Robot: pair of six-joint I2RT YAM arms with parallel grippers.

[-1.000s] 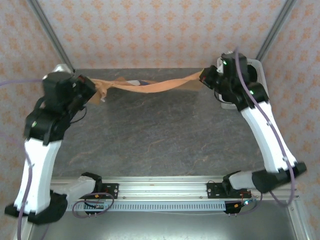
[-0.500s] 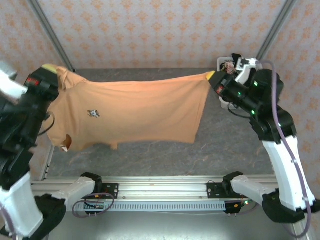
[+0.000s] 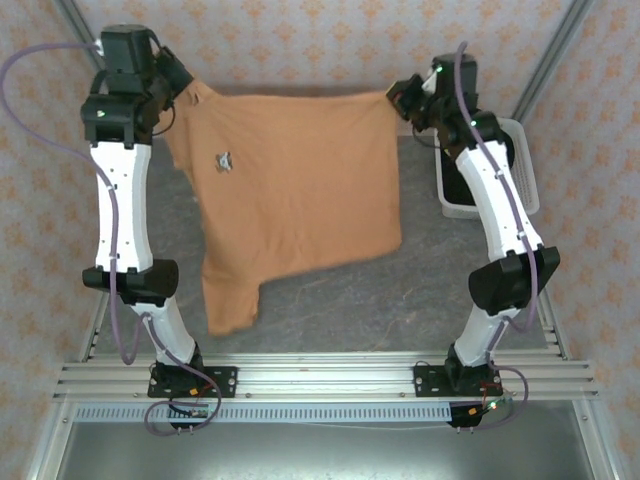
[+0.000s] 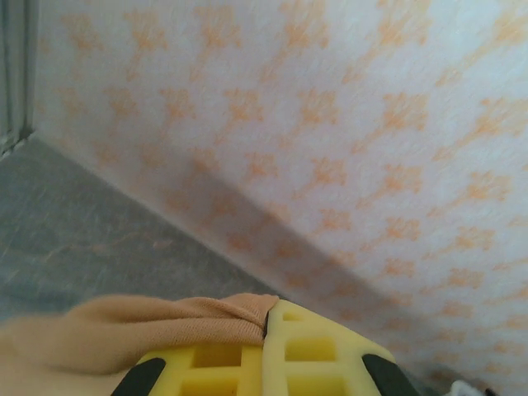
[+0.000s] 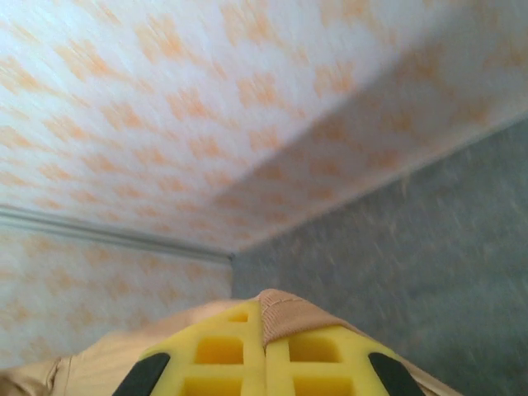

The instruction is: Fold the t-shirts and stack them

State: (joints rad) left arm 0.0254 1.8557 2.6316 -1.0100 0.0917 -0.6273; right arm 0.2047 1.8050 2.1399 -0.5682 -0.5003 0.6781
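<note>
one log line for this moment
state: orange t-shirt spread wide between both arms | left tool: shut on its far-left corner | right tool: shut on its far-right corner | white basket: far right | fold: not started

Your surface [image 3: 330, 290] is a dark grey slab with pale marbled veining, matte and flat. At its far right corner sits a white basket [image 3: 455, 208], resting directly on it and close against the right edge. Along the near edge runs an aluminium rail [image 3: 320, 375] (both arm bases are bolted there). The orange t-shirt [image 3: 300, 180] hangs over the left and middle; you cannot tell whether its lowest sleeve touches the surface.
</note>
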